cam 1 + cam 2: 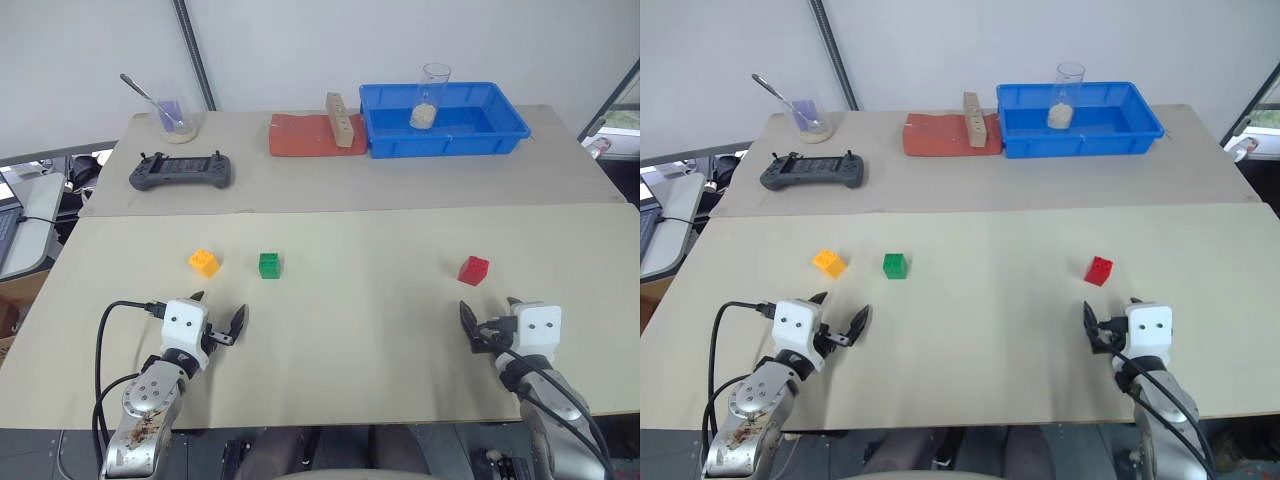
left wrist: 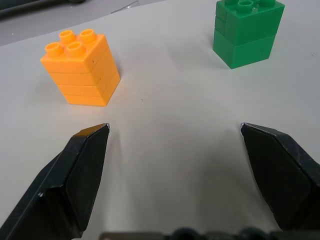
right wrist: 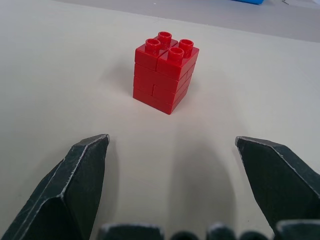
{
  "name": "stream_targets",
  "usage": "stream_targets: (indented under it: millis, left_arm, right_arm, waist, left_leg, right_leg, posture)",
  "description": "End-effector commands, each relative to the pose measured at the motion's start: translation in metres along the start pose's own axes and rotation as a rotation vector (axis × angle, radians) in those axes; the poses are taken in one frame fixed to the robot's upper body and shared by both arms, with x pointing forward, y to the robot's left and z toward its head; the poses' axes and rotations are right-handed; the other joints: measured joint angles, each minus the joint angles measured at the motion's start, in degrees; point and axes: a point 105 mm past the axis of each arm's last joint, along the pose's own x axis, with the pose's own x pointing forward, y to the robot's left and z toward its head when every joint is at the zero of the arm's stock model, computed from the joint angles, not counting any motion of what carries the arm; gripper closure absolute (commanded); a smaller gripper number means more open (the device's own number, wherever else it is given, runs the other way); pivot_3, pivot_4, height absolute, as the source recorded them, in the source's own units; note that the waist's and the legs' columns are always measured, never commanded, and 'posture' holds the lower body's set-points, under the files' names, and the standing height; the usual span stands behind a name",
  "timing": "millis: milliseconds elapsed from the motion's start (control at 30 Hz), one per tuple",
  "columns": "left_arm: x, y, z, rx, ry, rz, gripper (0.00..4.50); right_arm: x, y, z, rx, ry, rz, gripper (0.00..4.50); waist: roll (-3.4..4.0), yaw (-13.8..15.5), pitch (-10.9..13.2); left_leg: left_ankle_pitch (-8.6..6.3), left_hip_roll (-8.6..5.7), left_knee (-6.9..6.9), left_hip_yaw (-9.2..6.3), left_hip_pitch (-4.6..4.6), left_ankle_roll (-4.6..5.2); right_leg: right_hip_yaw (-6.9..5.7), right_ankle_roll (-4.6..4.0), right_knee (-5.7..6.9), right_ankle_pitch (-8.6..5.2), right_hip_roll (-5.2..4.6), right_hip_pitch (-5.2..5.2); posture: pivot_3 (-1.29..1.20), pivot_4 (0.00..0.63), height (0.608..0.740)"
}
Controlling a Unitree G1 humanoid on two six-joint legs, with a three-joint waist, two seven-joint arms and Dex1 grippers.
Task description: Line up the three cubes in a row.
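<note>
So the three cubes are all sitting studs-up on the near part of the pale table (image 1: 350,330), and they're not making a tidy row yet. The yellow-orange cube (image 1: 204,262) is sitting over on the left side, with the green cube (image 1: 269,265) near it on its right, a small gap showing between them. The red cube (image 1: 473,269) is hanging out well apart from those two, way over on the right side.

The left hand (image 1: 216,318) is hovering low over the table just on the near side of the yellow-orange and green pair, fingers spread wide and gripping nothing. In its wrist view the two black fingers (image 2: 75,175) are framing bare table, with the orange cube ahead toward one finger and the green one ahead toward the other.

The right hand (image 1: 487,322) is doing the same thing on its side: fingers spread wide, empty, sitting just short of the red cube. From its wrist camera the red cube is standing right ahead between the two fingers (image 3: 75,185), not touching either one.

Further back on the table there's a blue bin (image 1: 480,135) holding a clear cup (image 1: 432,95), a red mat (image 1: 300,138) with a long tan wooden block (image 1: 339,118) lying on it, a black handheld controller (image 1: 181,171), and a small glass (image 1: 176,122) with a spoon leaning in it.
</note>
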Motion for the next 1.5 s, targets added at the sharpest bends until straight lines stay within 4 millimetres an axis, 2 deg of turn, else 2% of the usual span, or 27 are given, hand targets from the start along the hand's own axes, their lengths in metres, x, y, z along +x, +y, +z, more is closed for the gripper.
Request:
stream_targets:
  millis: [33, 200, 267, 533, 600, 700, 900, 1033, 1200, 1500]
  left_arm:
    - [-0.002, -0.009, -0.002, -0.015, 0.013, -0.043, 0.03]
    - [-0.003, -0.010, 0.007, -0.029, -0.019, -0.098, 0.03]
    - [-0.005, -0.013, 0.017, -0.037, -0.047, -0.180, 0.03]
    - [-0.016, -0.024, 0.083, 0.050, -0.144, -0.601, 0.03]
    - [-0.013, -0.033, 0.108, 0.109, -0.185, -0.733, 0.03]
    - [-0.007, -0.045, 0.134, 0.164, -0.237, -0.845, 0.03]
    - [0.003, -0.065, 0.176, 0.213, -0.333, -0.993, 0.03]
    - [0.005, -0.074, 0.184, 0.236, -0.345, -1.059, 0.03]
    - [0.008, -0.074, 0.186, 0.242, -0.345, -1.069, 0.03]
    - [0.006, -0.074, 0.190, 0.242, -0.354, -1.085, 0.03]
  right_arm:
    - [0.000, 0.013, 0.002, 0.013, 0.014, 0.029, 0.00]
    - [-0.004, 0.020, 0.017, 0.014, 0.001, 0.024, 0.00]
    - [-0.005, 0.021, 0.021, 0.015, -0.003, 0.020, 0.00]
    - [-0.004, 0.025, 0.040, 0.034, -0.038, 0.000, 0.00]
    - [0.000, 0.026, 0.044, 0.030, -0.049, -0.003, 0.00]
    - [0.006, 0.023, 0.046, 0.036, -0.052, -0.034, 0.00]
    - [0.021, 0.023, 0.044, 0.090, -0.054, -0.082, 0.00]
    - [0.035, 0.022, 0.042, 0.134, -0.053, -0.134, 0.00]
    - [0.050, 0.023, 0.040, 0.151, -0.053, -0.171, 0.00]
    - [0.064, 0.024, 0.043, 0.144, -0.082, -0.175, 0.00]
  waist:
    - [0.00, 0.00, 0.00]
    - [0.03, -0.07, 0.02]
    - [0.05, -0.05, 0.07]
    - [0.20, -0.04, 0.27]
    - [0.24, -0.10, 0.29]
    - [0.25, -0.13, 0.35]
    - [0.19, -0.85, 0.39]
    - [0.20, -1.91, 0.39]
    - [0.21, -2.39, 0.39]
    - [0.21, -2.65, 0.39]
  left_leg:
    - [0.00, 0.00, 0.00, 0.00, 0.00, 0.00]
    - [-0.03, 0.05, -0.03, 0.00, -0.02, -0.05]
    - [-0.04, 0.05, -0.03, 0.00, -0.05, -0.05]
    - [0.05, 0.18, 0.02, 0.01, -0.68, -0.19]
    - [0.06, 0.21, 0.02, 0.02, -0.67, -0.20]
    - [0.09, 0.26, 0.04, 0.02, -0.70, -0.24]
    - [0.09, 0.41, 0.00, 0.04, -0.71, -0.26]
    - [0.17, 0.57, -0.02, 0.05, -0.79, -0.37]
    - [0.35, 0.78, -0.04, 0.06, -0.77, -0.28]
    - [0.34, 0.79, 0.02, 0.07, -0.72, -0.29]
  right_leg:
    - [0.00, 0.00, 0.00, 0.00, 0.00, 0.00]
    - [0.01, -0.05, 0.00, -0.03, 0.00, -0.06]
    - [0.01, -0.05, 0.00, -0.03, 0.01, -0.09]
    - [0.02, -0.42, 0.11, 0.19, 0.20, -0.89]
    - [0.03, -0.68, 0.09, 0.34, 0.24, -0.88]
    - [0.02, -0.81, 0.08, 0.44, 0.35, -0.91]
    - [0.08, -1.01, 0.11, 0.56, 0.51, -0.96]
    - [0.19, -1.12, 0.14, 0.63, 0.70, -0.93]
    - [0.27, -1.22, 0.17, 0.68, 0.96, -0.98]
    - [0.31, -1.31, 0.17, 0.74, 1.01, -0.96]
  posture:
    - [0.00, 0.150, 0.740]
    - [0.00, 0.150, 0.740]
    - [0.00, 0.150, 0.740]
    - [0.00, 0.150, 0.740]
    - [0.00, 0.150, 0.740]
    - [0.00, 0.150, 0.740]
    - [0.00, 0.150, 0.740]
    - [0.00, 0.150, 0.740]
    - [0.00, 0.150, 0.740]
    - [0.00, 0.150, 0.740]
